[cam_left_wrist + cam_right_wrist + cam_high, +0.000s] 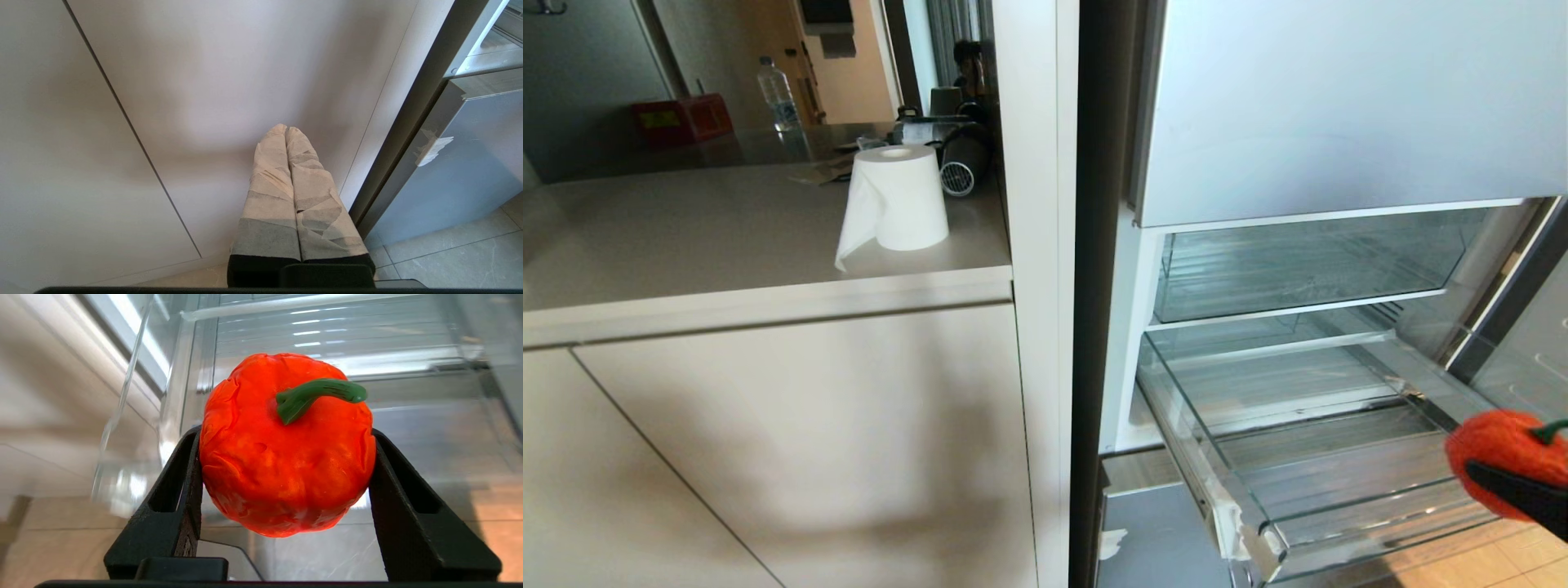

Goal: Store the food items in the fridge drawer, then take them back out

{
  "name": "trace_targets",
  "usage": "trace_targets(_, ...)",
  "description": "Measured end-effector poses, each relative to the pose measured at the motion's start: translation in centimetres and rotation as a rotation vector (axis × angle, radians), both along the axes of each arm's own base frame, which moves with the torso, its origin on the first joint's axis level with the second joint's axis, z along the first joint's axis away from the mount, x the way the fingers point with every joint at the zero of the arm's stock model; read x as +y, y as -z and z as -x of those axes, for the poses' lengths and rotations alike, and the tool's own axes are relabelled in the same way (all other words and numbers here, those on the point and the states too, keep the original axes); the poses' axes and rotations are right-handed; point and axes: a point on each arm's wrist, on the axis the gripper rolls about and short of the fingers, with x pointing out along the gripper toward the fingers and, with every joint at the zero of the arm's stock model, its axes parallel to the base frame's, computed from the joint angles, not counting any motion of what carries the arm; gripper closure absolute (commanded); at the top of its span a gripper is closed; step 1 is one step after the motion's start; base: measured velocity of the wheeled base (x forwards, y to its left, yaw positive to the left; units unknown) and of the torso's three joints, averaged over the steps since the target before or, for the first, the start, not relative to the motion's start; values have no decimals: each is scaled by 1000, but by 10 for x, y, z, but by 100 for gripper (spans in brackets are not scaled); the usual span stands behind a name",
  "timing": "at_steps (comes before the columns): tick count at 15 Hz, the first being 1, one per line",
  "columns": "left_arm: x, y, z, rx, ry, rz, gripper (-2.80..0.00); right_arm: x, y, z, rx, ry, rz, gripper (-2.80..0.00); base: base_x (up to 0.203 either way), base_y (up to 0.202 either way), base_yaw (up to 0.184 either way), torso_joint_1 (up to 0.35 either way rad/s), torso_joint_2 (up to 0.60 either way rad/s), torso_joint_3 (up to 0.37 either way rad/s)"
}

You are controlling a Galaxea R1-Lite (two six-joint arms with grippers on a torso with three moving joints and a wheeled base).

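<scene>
One food item (286,457), a round orange-red fruit with a curved green stem, is clamped between the two black fingers of my right gripper (286,465). In the head view the same food item (1503,453) hangs at the far right edge, beside the front right corner of the fridge drawer (1258,523). That drawer is clear, pulled out and holds nothing, with torn white tape at its front left corner. My left gripper (286,130) is shut with nothing in it, its taped fingers pointing at a cabinet door low beside the fridge.
A second clear bin (1298,269) sits pushed in above the drawer, under a silver panel (1339,106). Left of the fridge, a counter (727,237) carries a paper roll (898,200). The white cabinet door (792,449) below it and tiled floor (449,257) are close by.
</scene>
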Motion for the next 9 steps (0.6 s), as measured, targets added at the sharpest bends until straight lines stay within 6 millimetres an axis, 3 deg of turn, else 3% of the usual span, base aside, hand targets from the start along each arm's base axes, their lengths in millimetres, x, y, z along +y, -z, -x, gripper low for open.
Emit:
trace_targets(2, 0, 0, 0, 0, 0, 0, 0, 3, 0, -39, 45, -3, -8, 0, 0, 0, 0, 0, 0, 0)
trace_targets(6, 0, 0, 0, 0, 0, 0, 0, 10, 22, -118, 105, 8, -21, 0, 0, 0, 0, 0, 0, 0)
trace_targets(9, 0, 0, 0, 0, 0, 0, 0, 13, 42, -158, 165, 15, -31, 0, 0, 0, 0, 0, 0, 0)
